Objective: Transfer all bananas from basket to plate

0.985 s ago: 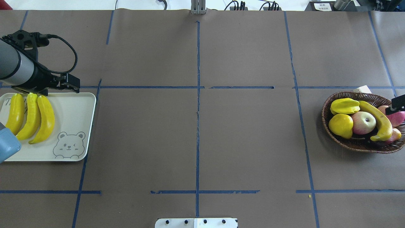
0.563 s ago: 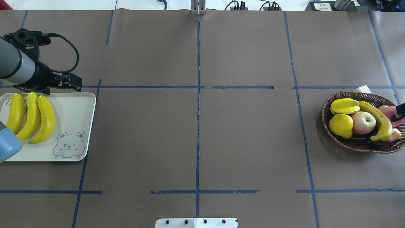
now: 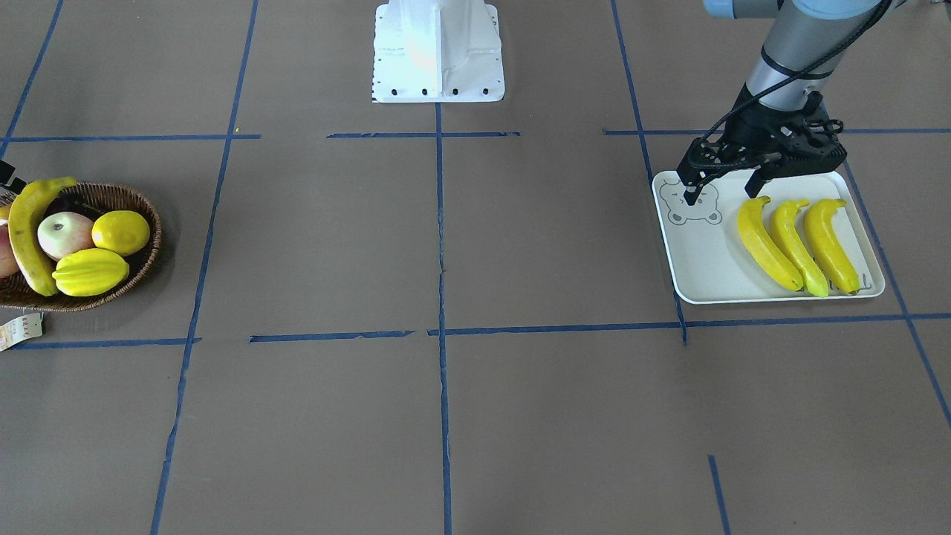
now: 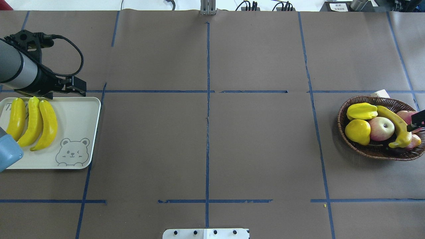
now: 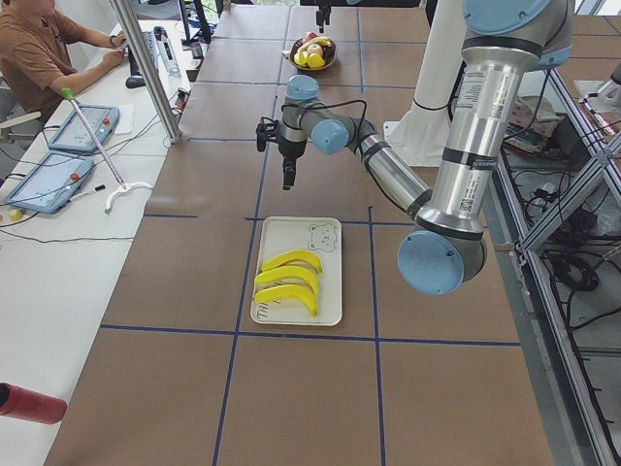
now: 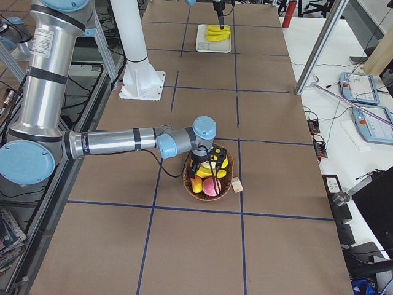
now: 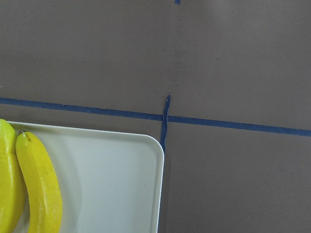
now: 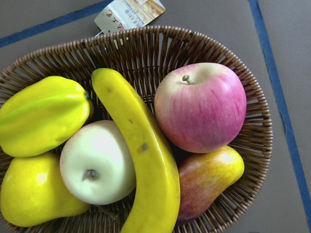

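Note:
Three yellow bananas [image 4: 31, 121] lie side by side on the left part of the white bear-face plate [image 4: 76, 126]. My left gripper [image 4: 64, 92] hangs open and empty over the plate's far edge, just beyond the banana tips [image 3: 758, 202]. A fourth banana [image 4: 396, 124] lies across the fruit in the brown wicker basket [image 4: 342, 113] at the far right. In the right wrist view this banana [image 8: 146, 160] fills the middle of the basket [image 8: 252, 97]. My right gripper [image 4: 416, 120] hangs open over the basket's right side.
The basket also holds a starfruit [image 4: 362, 111], a yellow pear-like fruit [image 4: 358, 131] and apples [image 4: 382, 128]. A paper tag [image 4: 380, 94] sticks out at its far rim. The robot's white base [image 3: 438, 52] stands mid-table. A person [image 5: 39, 58] sits at a side desk.
The visible tip of my right gripper has shifted a little toward the robot's side over the basket's right edge. The left gripper has barely moved. The bananas lie as before.

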Robot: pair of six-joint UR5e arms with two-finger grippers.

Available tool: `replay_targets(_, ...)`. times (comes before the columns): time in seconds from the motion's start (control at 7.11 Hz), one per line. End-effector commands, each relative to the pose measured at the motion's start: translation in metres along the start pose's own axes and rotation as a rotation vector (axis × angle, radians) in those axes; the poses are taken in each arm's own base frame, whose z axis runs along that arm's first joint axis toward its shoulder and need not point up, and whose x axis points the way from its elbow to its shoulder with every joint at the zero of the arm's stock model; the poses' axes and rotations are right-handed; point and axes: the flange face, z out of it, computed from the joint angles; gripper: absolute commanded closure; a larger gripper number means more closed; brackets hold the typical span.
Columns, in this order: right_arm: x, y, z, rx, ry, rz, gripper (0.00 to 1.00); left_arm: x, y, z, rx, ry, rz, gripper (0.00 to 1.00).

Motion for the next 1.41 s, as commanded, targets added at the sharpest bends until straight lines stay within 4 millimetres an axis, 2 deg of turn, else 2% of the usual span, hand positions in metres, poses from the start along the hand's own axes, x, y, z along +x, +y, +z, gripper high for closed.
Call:
replay_targets(0.0, -0.007, -0.004, 0.022, -0.037, 0.02, -0.016, 0.0, -0.002, 0.0, 0.005, -0.004, -0.009, 0.001, 0.0)
replay_targets(0.42, 0.001, -0.028, 0.045, -0.045, 0.03, -0.008, 0.0, -0.001, 0.0, 0.006, -0.005, -0.009, 0.0, 0.0)
replay_targets(1.27, -0.008, -0.023, 0.041, -0.068, -0.013, -0.022, 0.02, -0.002, 0.0, 0.008, -0.007, -0.013, 0.0, 0.0)
